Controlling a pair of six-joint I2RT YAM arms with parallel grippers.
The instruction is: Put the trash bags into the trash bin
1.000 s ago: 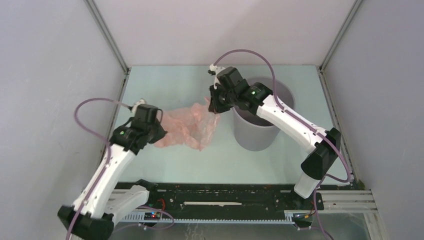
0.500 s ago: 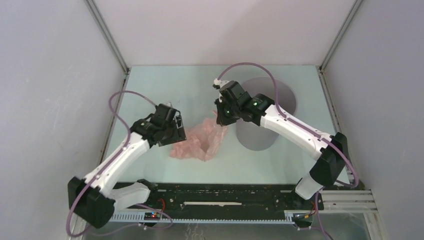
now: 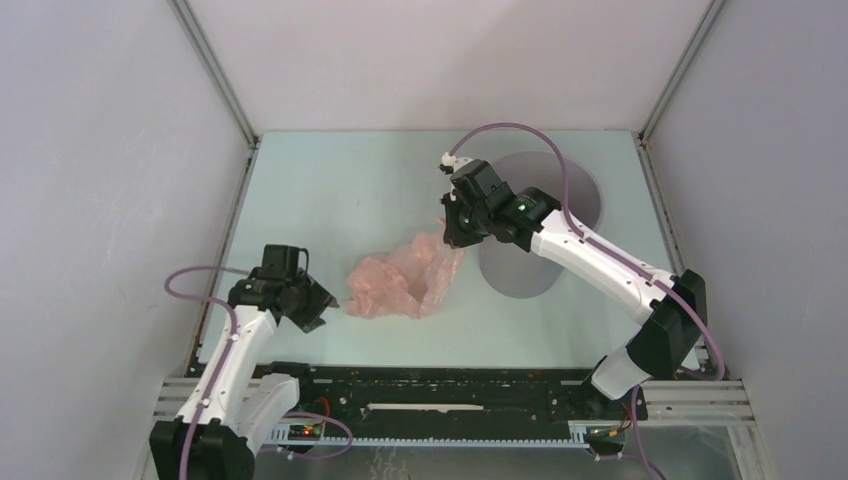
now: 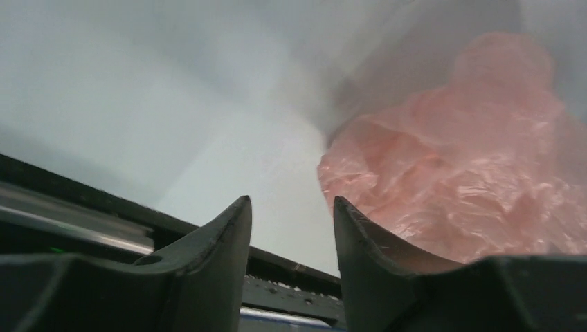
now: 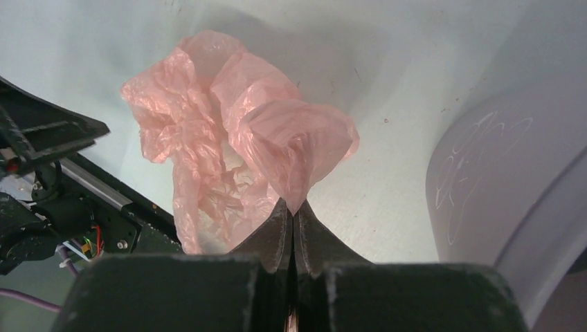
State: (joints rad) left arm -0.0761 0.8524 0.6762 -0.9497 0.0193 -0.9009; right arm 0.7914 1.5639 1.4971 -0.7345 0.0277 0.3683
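Pinching a fold of the pink bag (image 3: 400, 287) between clenched fingers, the right gripper (image 3: 452, 238) sits at frame centre, just left of the grey bin (image 3: 512, 282). The left gripper (image 3: 318, 308), lower left, is released, empty, just beside the bag.

The left arm (image 3: 228, 355) and right arm (image 3: 590, 258) have white shells, black joints, looping purple cables (image 3: 505, 125) and dark tapered fingers (image 4: 208, 263).

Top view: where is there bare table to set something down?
The far-left table, bordered by the back wall, left wall and trash bag, is bare. Crowded: between the bag and trash bin, where the right pincer pinches the bag; left pincer sits open beside it.
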